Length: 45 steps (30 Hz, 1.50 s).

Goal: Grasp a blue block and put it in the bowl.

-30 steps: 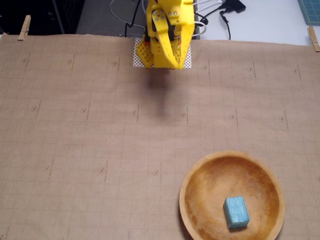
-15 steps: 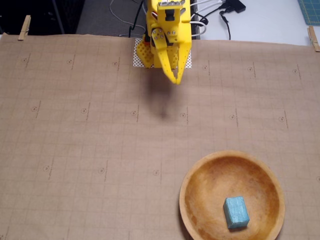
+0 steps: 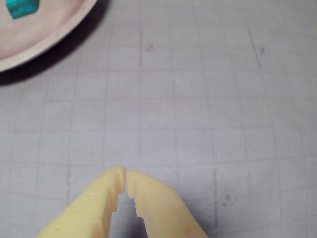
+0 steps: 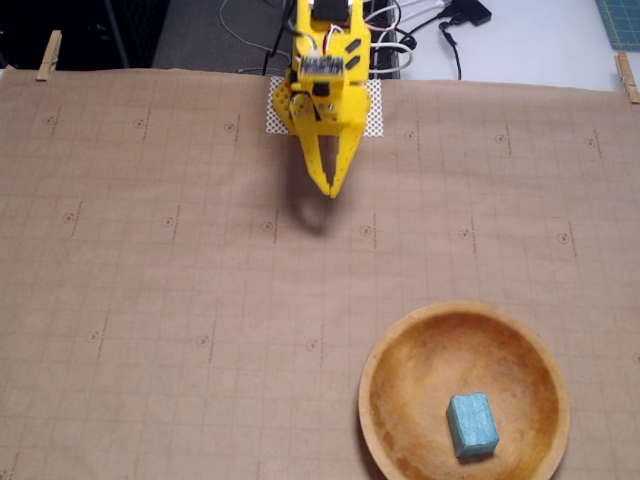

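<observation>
Fixed view shows the blue block (image 4: 472, 424) resting inside the bowl (image 4: 385, 349), task apparently done; the gripper (image 4: 329, 192), fingers clenched empty, hangs well apart from the bowl.

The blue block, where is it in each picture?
Wrist view: the blue block is at the top left corner, inside the bowl.
Fixed view: it lies at the lower right, inside the bowl.
Shared landmark: the bowl, far from the shut gripper.
</observation>
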{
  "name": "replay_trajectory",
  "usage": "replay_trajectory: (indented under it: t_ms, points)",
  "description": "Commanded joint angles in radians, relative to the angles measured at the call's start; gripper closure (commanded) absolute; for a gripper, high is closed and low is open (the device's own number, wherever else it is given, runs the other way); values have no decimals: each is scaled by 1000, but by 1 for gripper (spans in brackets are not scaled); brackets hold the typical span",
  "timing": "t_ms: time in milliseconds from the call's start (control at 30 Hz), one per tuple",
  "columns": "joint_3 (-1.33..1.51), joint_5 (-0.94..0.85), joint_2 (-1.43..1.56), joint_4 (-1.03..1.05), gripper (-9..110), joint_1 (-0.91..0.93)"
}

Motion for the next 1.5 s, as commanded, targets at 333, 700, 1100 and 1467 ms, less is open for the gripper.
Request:
replay_trajectory:
  t_ms: [333,700,1100,1467]
  points:
    - [141,-11,9,95,105,5]
    - [143,-169,11,107,105,9]
    - [143,-106,6,107,105,8]
    - [143,-112,6,107,105,0]
